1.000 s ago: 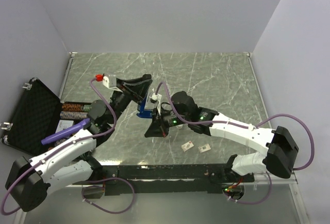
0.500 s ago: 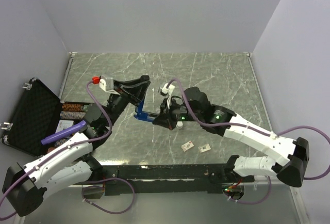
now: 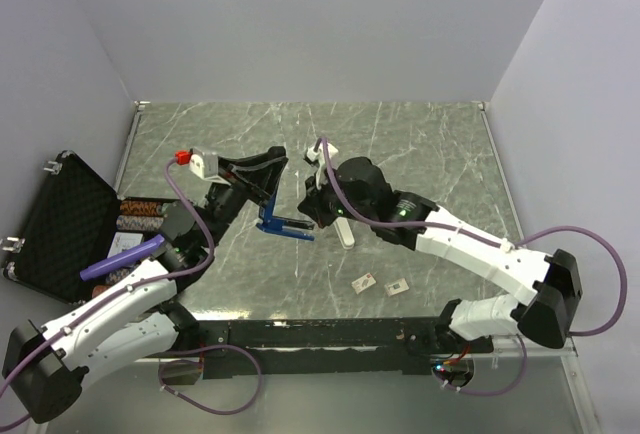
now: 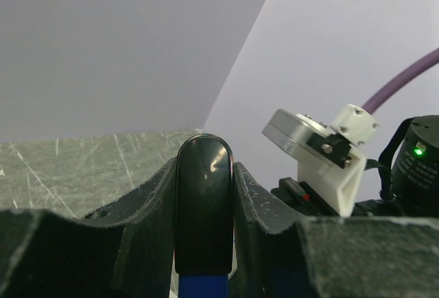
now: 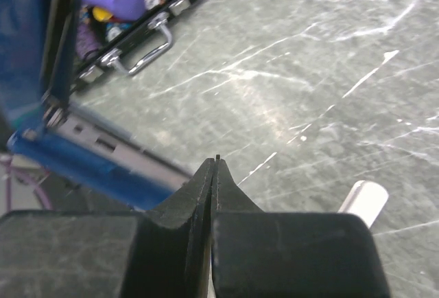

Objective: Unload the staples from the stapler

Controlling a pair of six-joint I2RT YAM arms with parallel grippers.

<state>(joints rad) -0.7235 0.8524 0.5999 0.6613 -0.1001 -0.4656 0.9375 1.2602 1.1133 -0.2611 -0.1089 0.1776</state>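
1. Stapler [image 3: 272, 216] work area: the marbled table [image 3: 430, 154] carries everything. The stapler is over its middle, left of centre, between the two arms.
2. Black case [image 3: 60, 216]: lies open at the left edge, well apart from the work, so it obstructs neither arm.
3. Left gripper [image 4: 204, 166]: clamped tight on the stapler's black end. This grip holds the blue body hinged open, exposing the magazine channel [image 5: 113, 152] to the other arm.
4. Right gripper [image 5: 214, 163]: just right of the open stapler, fingers pressed fully together. No strip shows between them, so nothing is pinched.
5. White bar [image 3: 346, 235]: lies on the table just near of the right gripper.
6. Staples: too small to make out, so whether the channel is loaded cannot be told.
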